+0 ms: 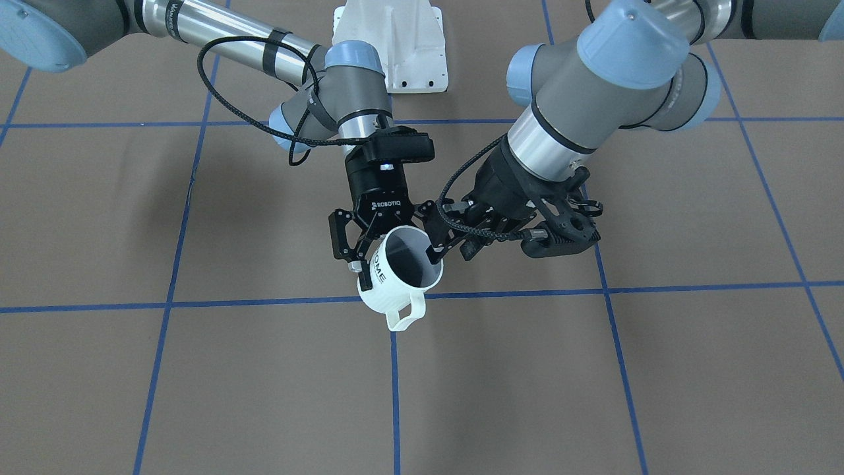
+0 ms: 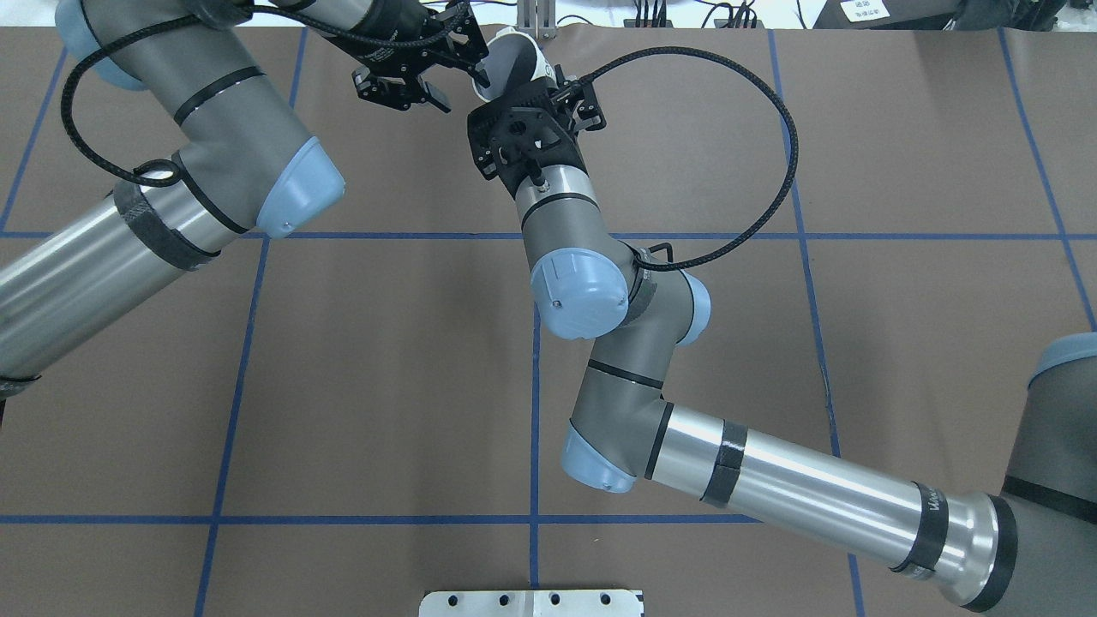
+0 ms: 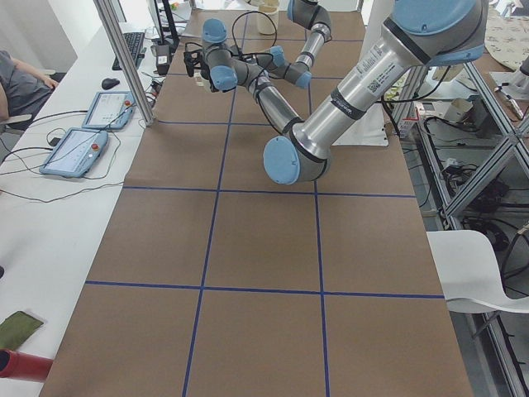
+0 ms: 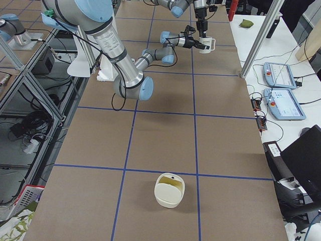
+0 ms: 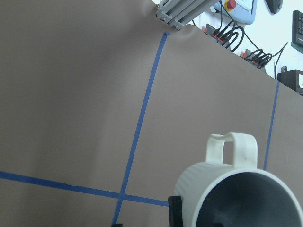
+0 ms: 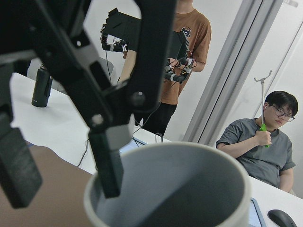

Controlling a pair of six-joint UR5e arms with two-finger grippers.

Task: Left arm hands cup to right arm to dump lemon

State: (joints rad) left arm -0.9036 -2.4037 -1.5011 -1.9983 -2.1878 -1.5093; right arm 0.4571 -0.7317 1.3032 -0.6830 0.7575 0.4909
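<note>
The white ribbed cup [image 1: 395, 290], "HOME" on its side, hangs tilted above the table between both grippers; it also shows in the exterior right view [image 4: 205, 44]. My right ROBOTIQ gripper is shut on the cup's sides, with a black pad [image 5: 175, 210] against the outer wall. My left lattice gripper straddles the cup's wall. One fingertip [image 6: 111, 165] sits over the rim and the other [image 6: 16, 165] stands outside with a gap, as it is still closing. The cup's inside [image 6: 180, 189] shows only grey; the lemon is hidden.
A cream bowl [image 4: 169, 190] stands on the brown table near the robot's right end. A white base mount [image 1: 389, 46] is behind the arms. Operators [image 6: 265, 137], tablets [image 4: 278, 75] and a metal post [image 4: 261, 40] line the far table edge.
</note>
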